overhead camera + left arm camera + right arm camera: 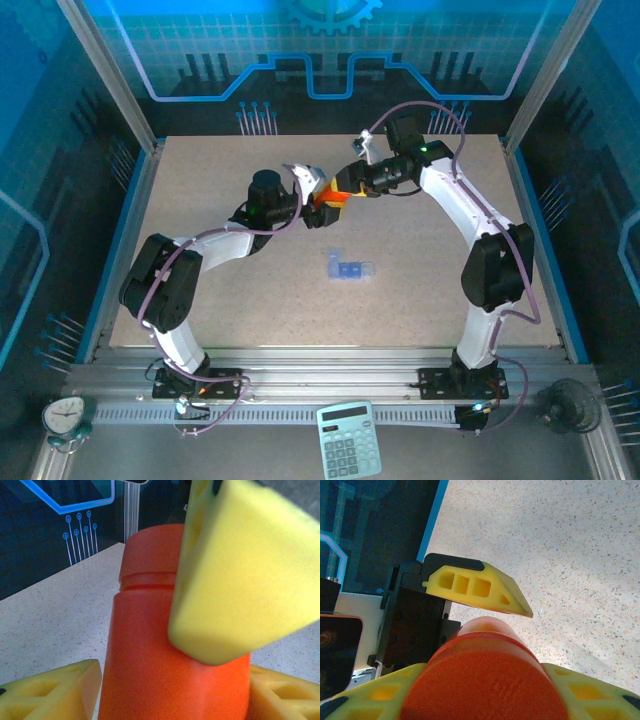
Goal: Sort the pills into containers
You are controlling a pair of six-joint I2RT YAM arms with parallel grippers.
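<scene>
Right wrist view: right end effector (482, 692) clamps the orange bottle (485, 675).

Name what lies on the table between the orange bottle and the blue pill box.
Nothing. In the top view the table between the bottle and the pill box is bare.
</scene>
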